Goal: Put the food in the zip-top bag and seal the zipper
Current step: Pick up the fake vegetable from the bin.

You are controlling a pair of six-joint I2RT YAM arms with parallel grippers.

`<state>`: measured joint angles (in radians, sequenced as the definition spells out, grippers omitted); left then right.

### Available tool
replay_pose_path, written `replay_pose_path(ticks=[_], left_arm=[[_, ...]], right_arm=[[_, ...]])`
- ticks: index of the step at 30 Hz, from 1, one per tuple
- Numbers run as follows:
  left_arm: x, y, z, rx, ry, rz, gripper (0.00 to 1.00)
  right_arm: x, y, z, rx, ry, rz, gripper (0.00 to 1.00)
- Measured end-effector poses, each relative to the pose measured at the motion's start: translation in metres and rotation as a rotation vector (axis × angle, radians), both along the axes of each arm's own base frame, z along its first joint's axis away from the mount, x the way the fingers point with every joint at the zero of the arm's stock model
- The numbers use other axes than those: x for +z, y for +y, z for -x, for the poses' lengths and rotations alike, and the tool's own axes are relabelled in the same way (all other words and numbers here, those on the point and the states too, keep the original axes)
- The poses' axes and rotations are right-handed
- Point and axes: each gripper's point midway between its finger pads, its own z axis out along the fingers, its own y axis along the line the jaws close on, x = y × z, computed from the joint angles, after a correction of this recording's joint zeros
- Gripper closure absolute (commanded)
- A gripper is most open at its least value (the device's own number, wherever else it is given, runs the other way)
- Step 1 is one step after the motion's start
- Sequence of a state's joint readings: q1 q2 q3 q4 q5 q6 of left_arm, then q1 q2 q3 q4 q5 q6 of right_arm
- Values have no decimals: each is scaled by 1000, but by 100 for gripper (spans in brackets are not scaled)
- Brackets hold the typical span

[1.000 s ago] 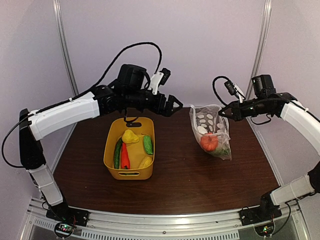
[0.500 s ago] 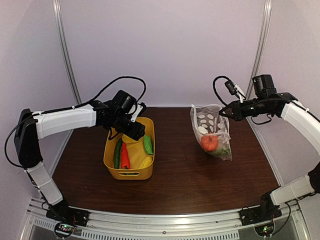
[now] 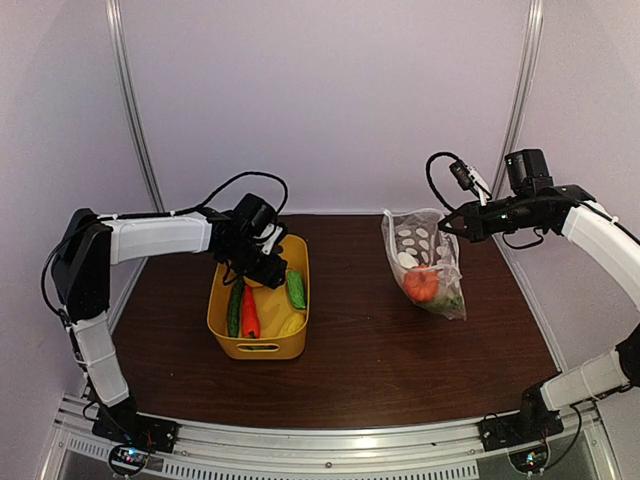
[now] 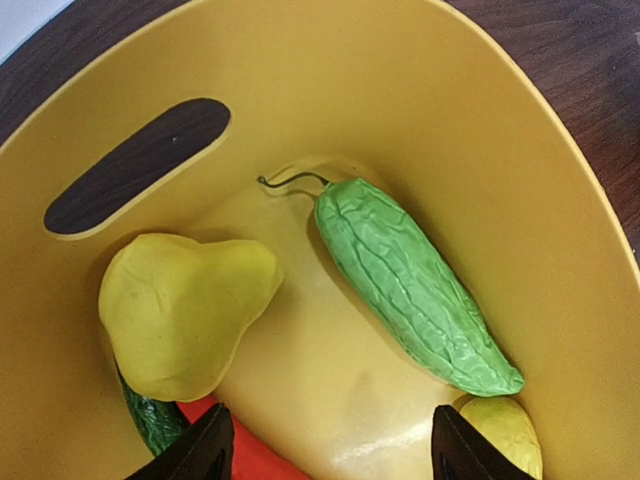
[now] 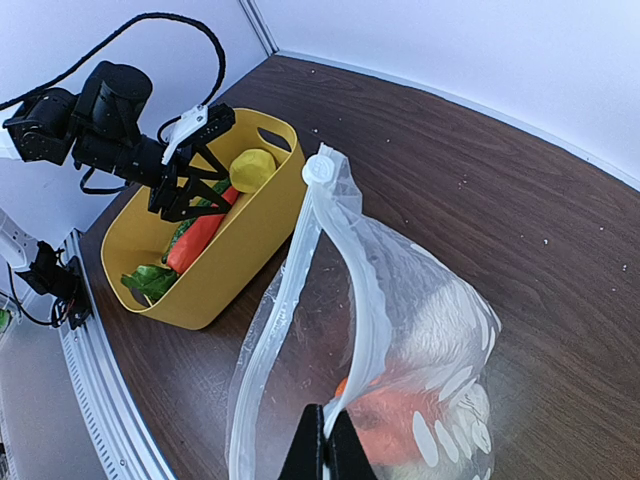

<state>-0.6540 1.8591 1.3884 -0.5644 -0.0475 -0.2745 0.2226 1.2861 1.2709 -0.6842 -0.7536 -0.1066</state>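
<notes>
The clear polka-dot zip-top bag (image 3: 425, 260) hangs with its mouth open, an orange pumpkin (image 3: 420, 285) and green pieces inside. My right gripper (image 3: 443, 228) is shut on the bag's mouth edge; in the right wrist view its jaws (image 5: 327, 445) pinch the zipper strip (image 5: 340, 250). My left gripper (image 3: 262, 272) is open and empty, lowered into the far end of the yellow tub (image 3: 260, 350). In the left wrist view it (image 4: 325, 455) hovers over the tub floor between a yellow piece (image 4: 180, 310) and a light green bumpy piece (image 4: 415, 285). The red carrot (image 4: 245, 455) and dark cucumber (image 4: 150, 420) lie at the left fingertip.
The tub (image 5: 230, 260) stands on the dark wooden table (image 3: 370, 360), left of the bag. Another yellow piece (image 4: 505, 430) lies by the right fingertip. Metal frame posts and pale walls close in the back and sides.
My left arm has swung left and down from high above the table into the tub's far end, jaws open. The right arm and bag have held still.
</notes>
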Motion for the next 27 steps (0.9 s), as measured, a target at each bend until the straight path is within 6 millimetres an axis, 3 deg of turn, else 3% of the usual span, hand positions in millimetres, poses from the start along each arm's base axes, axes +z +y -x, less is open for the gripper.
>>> replay_pose_path(ticks=[9, 18, 27], left_arm=[[-4, -21, -8, 41, 61, 86, 31], [-30, -42, -6, 57, 158, 171, 37], [-38, -51, -3, 63, 202, 223, 37]], right_arm=[[0, 0, 0, -2, -1, 2, 100], [3, -2, 2, -8, -17, 6, 100], [4, -3, 3, -9, -21, 6, 100]])
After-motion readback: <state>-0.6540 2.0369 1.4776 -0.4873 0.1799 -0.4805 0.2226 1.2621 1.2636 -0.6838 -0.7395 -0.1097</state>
